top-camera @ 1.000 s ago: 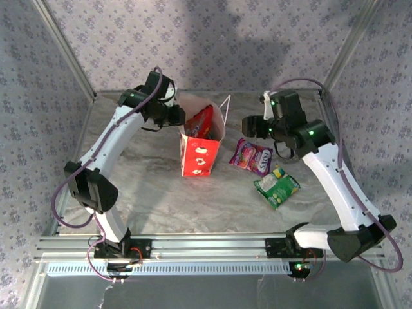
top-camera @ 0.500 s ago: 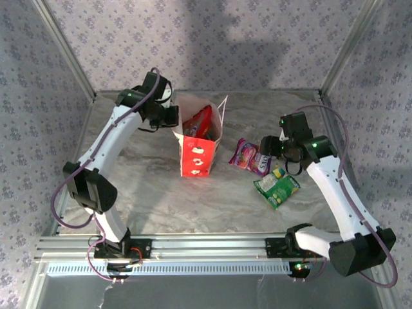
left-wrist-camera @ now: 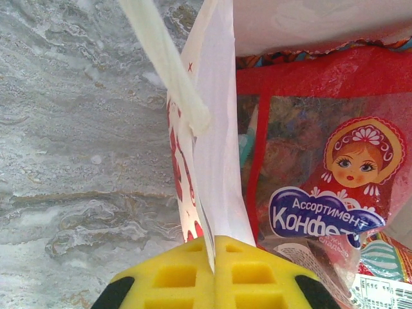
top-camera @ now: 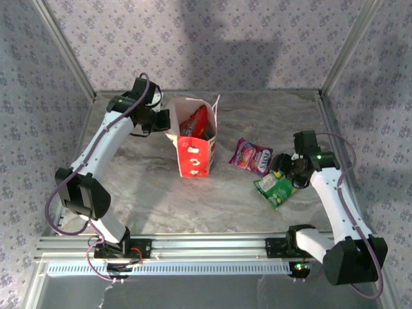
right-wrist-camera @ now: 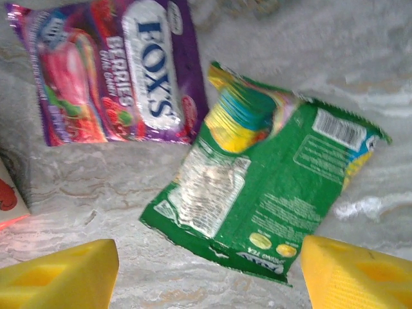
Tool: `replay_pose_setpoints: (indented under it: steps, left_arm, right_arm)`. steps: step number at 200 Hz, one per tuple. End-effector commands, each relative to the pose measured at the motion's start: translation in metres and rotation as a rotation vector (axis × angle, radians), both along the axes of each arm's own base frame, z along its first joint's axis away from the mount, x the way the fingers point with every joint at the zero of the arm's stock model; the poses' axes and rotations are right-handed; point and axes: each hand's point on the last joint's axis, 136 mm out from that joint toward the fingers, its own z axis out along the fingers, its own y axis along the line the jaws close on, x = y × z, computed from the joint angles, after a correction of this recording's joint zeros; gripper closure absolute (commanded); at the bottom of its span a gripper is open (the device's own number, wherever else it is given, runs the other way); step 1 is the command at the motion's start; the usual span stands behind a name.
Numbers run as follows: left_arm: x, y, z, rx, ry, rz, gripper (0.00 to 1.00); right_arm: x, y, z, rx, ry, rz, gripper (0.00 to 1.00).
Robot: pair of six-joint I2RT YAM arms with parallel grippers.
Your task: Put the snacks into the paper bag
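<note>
Presently, paper bag: stands on the marbled table, left of centre and toward the far side, mouth open. Red front with white blobs faces the arms.
Left gripper: at the bag's left rim. In the wrist view its yellow pads are pressed together with the white bag wall pinched between them.
Cord handle: white, hangs free along the pinched wall, above the pads.
Red packet: inside the bag, upper end showing at the mouth. The left wrist view shows a glossy face with a doll figure and a blue Cyrillic label, lying close against the inner side of the pinched wall.
Purple-pink packet: flat on the table to the right of the bag, apart from it. Label reads "FOX'S BERRIES".
Green packet: flat on the table, on the near right of the purple-pink packet. Printed back with barcode faces up. Whether the two packets touch at the corner cannot be told.
Striped patch: yellow and teal, at the green packet's far edge. Separate packet or folded corner, cannot tell.
Right gripper: over the green packet, jaws well apart, nothing clamped. In the wrist view its pads stand either side of the packet's near edge.
</note>
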Motion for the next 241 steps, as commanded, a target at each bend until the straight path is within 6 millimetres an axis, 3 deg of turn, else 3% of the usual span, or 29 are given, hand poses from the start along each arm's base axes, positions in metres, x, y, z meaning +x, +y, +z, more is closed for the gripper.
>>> replay_pose_setpoints:
  steps: [1, 44, 148, 241]
  left_arm:
    - [-0.006, 0.007, 0.003, -0.006, -0.003, 0.004, 0.97]
    - [-0.006, 0.007, 0.001, -0.011, -0.004, -0.004, 0.97]
    - [-0.003, 0.006, 0.001, -0.022, -0.002, -0.009, 0.96]
    - [-0.002, 0.006, -0.001, -0.021, 0.004, -0.001, 0.96]
  right_arm:
    - [-0.016, 0.001, -0.013, 0.103, 0.047, -0.085, 0.24]
    - [-0.030, -0.007, -0.044, 0.201, 0.094, -0.178, 0.22]
    - [-0.047, 0.003, -0.097, 0.268, 0.203, -0.151, 0.21]
    - [-0.045, 0.007, -0.122, 0.304, 0.214, -0.182, 0.21]
